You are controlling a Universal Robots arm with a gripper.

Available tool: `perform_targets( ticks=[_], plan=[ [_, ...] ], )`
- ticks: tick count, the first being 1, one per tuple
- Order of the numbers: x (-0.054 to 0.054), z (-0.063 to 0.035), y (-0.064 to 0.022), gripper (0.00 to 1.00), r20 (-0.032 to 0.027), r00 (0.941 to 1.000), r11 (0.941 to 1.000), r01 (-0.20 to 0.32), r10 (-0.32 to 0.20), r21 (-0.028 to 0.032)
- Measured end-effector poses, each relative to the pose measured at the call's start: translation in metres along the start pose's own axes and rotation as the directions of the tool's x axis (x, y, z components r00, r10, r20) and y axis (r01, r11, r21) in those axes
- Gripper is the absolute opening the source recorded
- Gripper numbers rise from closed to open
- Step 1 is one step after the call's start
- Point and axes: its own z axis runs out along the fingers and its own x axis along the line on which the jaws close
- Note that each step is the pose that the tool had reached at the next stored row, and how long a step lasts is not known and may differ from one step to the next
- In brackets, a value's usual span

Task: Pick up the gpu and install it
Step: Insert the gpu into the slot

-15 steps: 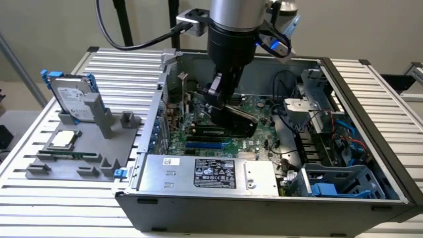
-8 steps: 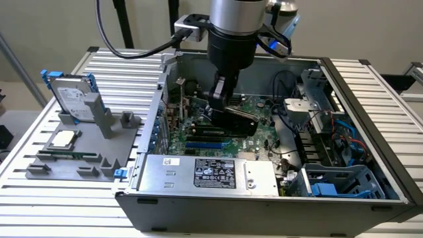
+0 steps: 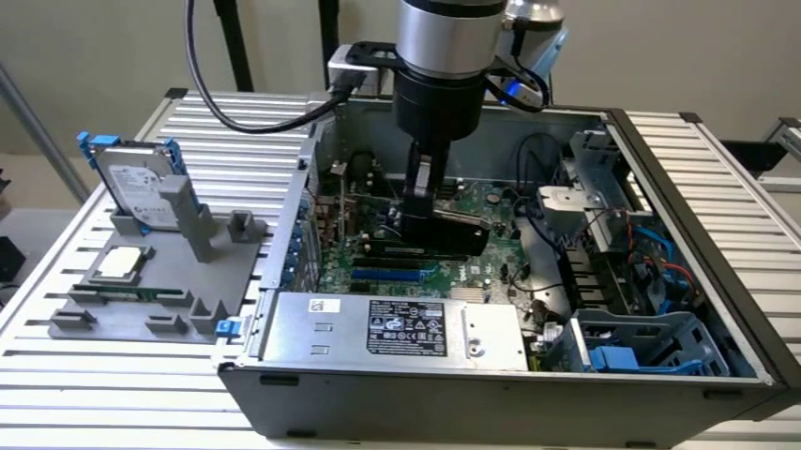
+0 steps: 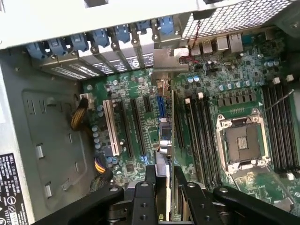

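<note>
— Black fingers point(image 4: 143, 201) sit closest to the wrist camera. What are they doing?

— They belong to the claw point(image 4: 165, 174), which is clenched on the graphics card point(image 4: 165, 140). It pinches the upper edge, so the card hangs on edge over the main board point(image 4: 234, 84).

— Why hold it that way?

— My guess is that a slot takes a card only straight down, so it has to stand upright and run along the slot. Its metal end plate point(image 4: 169, 61) points at the back wall, where the blue clips point(image 4: 101, 37) line the openings.

— And seen from outside?

— It is deep inside the open computer case point(image 3: 501, 412). The claw point(image 3: 419, 214) holds the card's black face point(image 3: 445, 236) low over the board, beyond the power supply point(image 3: 400, 328). Whether the bottom edge has met a slot, I cannot tell.

— Much room around it?

— Tight, I'd say. Long dark slots run just beside the card on one side, with the white slot point(image 4: 108, 126) farther off. The memory slots point(image 4: 204, 136) are close on the other side, and the processor socket point(image 4: 243, 140) lies past them. The case walls stand well apart from the claw. The hard drive point(image 3: 138, 192) and the chip point(image 3: 122, 262) rest in the grey holder point(image 3: 126, 319) outside the case, on the exterior view's left.
</note>
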Motion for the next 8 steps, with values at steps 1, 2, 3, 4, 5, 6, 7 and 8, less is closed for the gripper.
perform_targets(
  ticks=[1, 2, 3, 4, 5, 6, 7, 8],
  plan=[
    [0.0000, 0.0013, 0.0000, 0.00, 0.0004, 0.9998, 0.9998, 0.018, -0.018, 0.0005],
    [0.0000, 0.0024, 0.0000, 0.00, 0.0012, 0.9993, 0.9993, 0.037, -0.037, 0.0010],
    [0.0000, 0.0036, 0.0000, 0.00, 0.0026, 0.9985, 0.9985, 0.054, -0.054, 0.0016],
    [0.0000, 0.0046, 0.0000, 0.00, 0.0041, 0.9975, 0.9975, 0.070, -0.070, 0.0021],
    [0.0000, 0.0057, 0.0004, 0.00, 0.0062, 0.9967, 0.9967, 0.081, -0.081, 0.0025],
    [0.0001, 0.0071, 0.0010, 0.00, 0.0085, 0.9959, 0.9959, 0.090, -0.090, 0.0030],
    [0.0003, 0.0086, 0.0022, 0.00, 0.0103, 0.9954, 0.9955, 0.095, -0.095, 0.0036],
    [0.0008, 0.0102, 0.0051, 0.00, 0.0122, 0.9952, 0.9953, 0.097, -0.097, 0.0048]
  ],
)
